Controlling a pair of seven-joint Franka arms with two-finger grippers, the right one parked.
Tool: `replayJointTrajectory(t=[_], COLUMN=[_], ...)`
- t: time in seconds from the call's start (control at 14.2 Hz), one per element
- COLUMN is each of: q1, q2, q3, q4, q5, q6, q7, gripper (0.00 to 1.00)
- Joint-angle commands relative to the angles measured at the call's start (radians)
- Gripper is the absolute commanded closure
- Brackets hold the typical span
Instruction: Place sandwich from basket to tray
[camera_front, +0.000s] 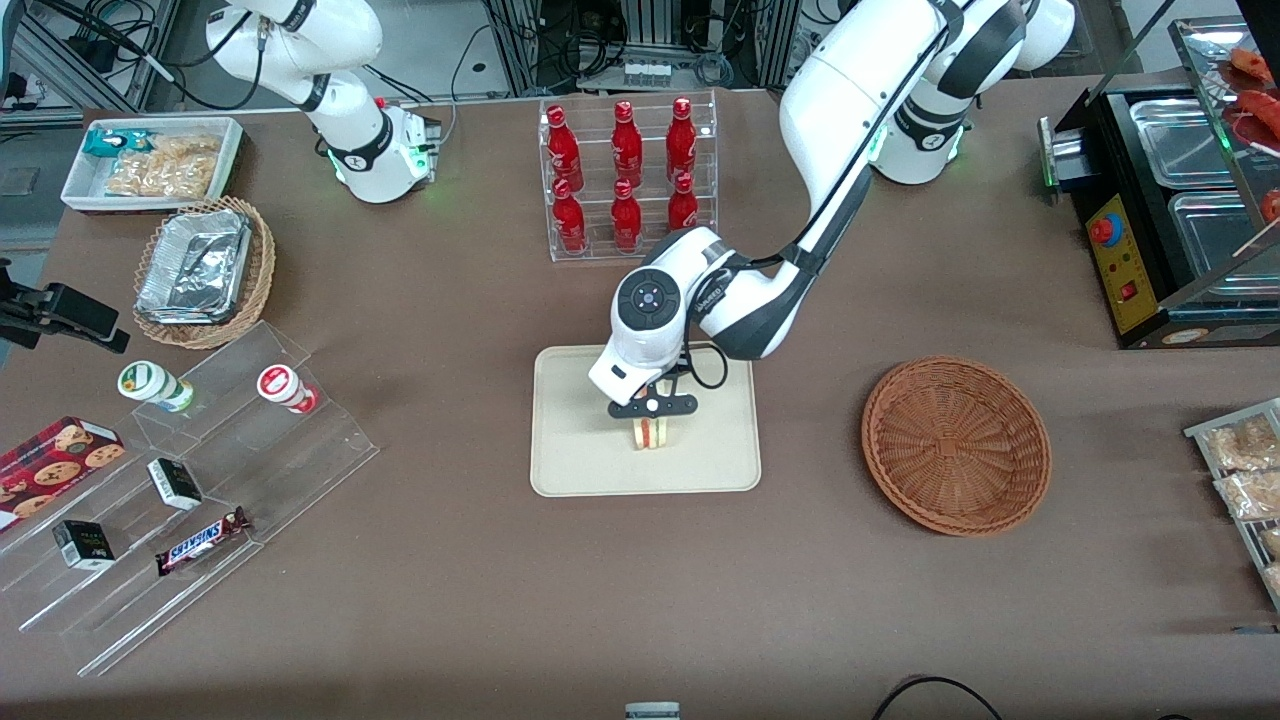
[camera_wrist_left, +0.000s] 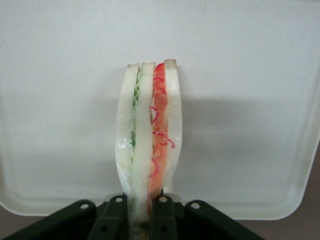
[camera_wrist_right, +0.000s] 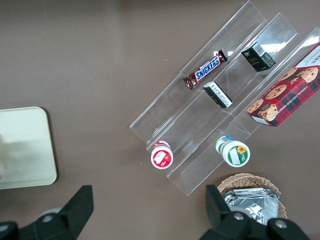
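— Brown counter fills almost the whole front view. What stands on it?

— Near the middle of the frame lies the cream tray, flat, with a low rim. At the centre right of the frame sits the reddish wicker basket, well apart from the tray, and nothing is inside it.

— And the sandwich?

— The sandwich is over the middle of the tray, with its cut edge turned to the front camera. In the wrist view the sandwich shows two white bread pairs, one with green filling, one with red. I cannot tell if its underside already touches the tray.

— How is the claw?

— The claw hangs straight above the tray, at the end of the white left arm, which reaches down from the upper right of the frame. In the wrist view the claw is narrow, and its dark fingers press the two sides of the sandwich, so it is holding the sandwich.

— What else is around?

— In the upper middle of the frame is a clear rack with red bottles. At the left of the frame stand a lighter basket with foil containers and clear stepped shelves with a Snickers bar and a cookie box.
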Motion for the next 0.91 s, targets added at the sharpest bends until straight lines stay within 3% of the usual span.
replayJointTrajectory(t=[0.0, 0.28, 0.35, 0.42, 0.49, 0.84], q1=[-0.009, -0.001, 0.000, 0.000, 0.000, 0.002], q2=[0.016, 0.022, 0.024, 0.030, 0.028, -0.074], q3=[0.005, 0.005, 0.005, 0.005, 0.007, 0.015], q4=[0.007, -0.002, -0.002, 0.000, 0.000, 0.001], q5=[-0.019, -0.015, -0.013, -0.011, -0.014, -0.004], q6=[0.059, 0.084, 0.086, 0.086, 0.086, 0.008], q7=[-0.001, 0.020, 0.022, 0.023, 0.020, 0.019], gripper=[0.93, 0.81, 0.68, 0.29, 0.00, 0.00])
